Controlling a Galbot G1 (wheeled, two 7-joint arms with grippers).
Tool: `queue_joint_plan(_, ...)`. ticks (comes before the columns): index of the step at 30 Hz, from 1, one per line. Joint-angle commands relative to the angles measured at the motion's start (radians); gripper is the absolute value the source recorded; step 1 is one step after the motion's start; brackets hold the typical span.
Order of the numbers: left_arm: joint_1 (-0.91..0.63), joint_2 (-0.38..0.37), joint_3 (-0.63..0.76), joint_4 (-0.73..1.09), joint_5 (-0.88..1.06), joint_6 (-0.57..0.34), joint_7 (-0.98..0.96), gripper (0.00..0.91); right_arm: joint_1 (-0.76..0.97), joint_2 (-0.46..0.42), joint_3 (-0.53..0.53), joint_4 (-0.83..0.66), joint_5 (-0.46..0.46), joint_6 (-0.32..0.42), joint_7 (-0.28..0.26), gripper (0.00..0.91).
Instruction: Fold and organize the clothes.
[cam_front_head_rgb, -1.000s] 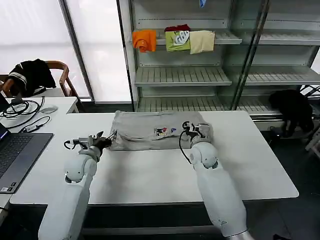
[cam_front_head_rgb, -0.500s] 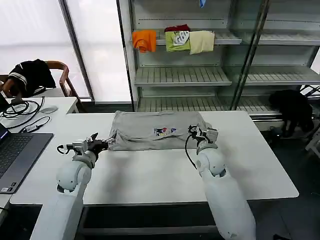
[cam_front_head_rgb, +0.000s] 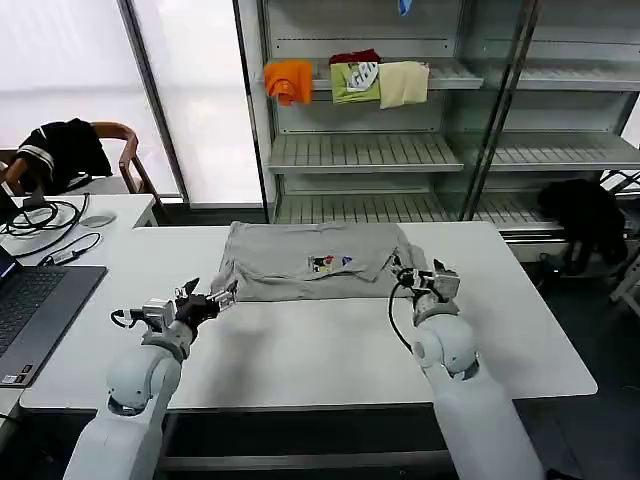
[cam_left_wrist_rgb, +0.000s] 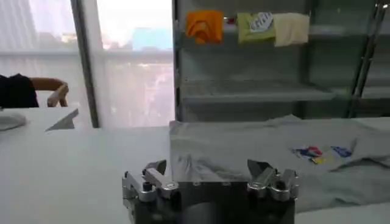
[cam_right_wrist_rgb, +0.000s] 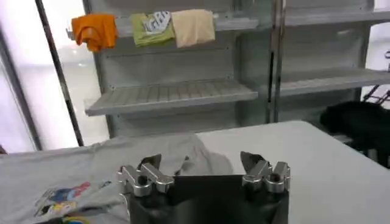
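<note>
Nearest the robot, the left gripper (cam_front_head_rgb: 212, 298) hovers low over the white table (cam_front_head_rgb: 300, 350) just off the near left corner of the grey shirt (cam_front_head_rgb: 300, 265), its jaws spread apart and holding nothing. The right gripper (cam_front_head_rgb: 412, 277) sits at the shirt's near right corner, jaws likewise apart and empty. The shirt lies folded on the far middle of the table, its multicoloured chest print (cam_front_head_rgb: 330, 263) facing up. Behind, a shelf (cam_front_head_rgb: 440, 72) carries orange, green and cream folded garments (cam_front_head_rgb: 350, 80)

Grey shirt (cam_left_wrist_rgb: 262, 152) cut by right edge in left wrist view; chest print (cam_front_head_rgb: 331, 263) too small to read.
</note>
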Motion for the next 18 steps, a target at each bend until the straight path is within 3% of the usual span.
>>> queue_joint_plan(1,0.031,-0.006,0.011,-0.006,0.017,-0.001,-0.003,0.907,-0.043,-0.054,0.005,0.027,0.023,-0.001,-0.001,0.907)
queue_joint_plan(18,-0.082,-0.017,0.012,0.201,0.025,-0.002,-0.011,0.907,0.007,-0.061,-0.03,-0.091,-0.046,-0.004,-0.054,0.907)
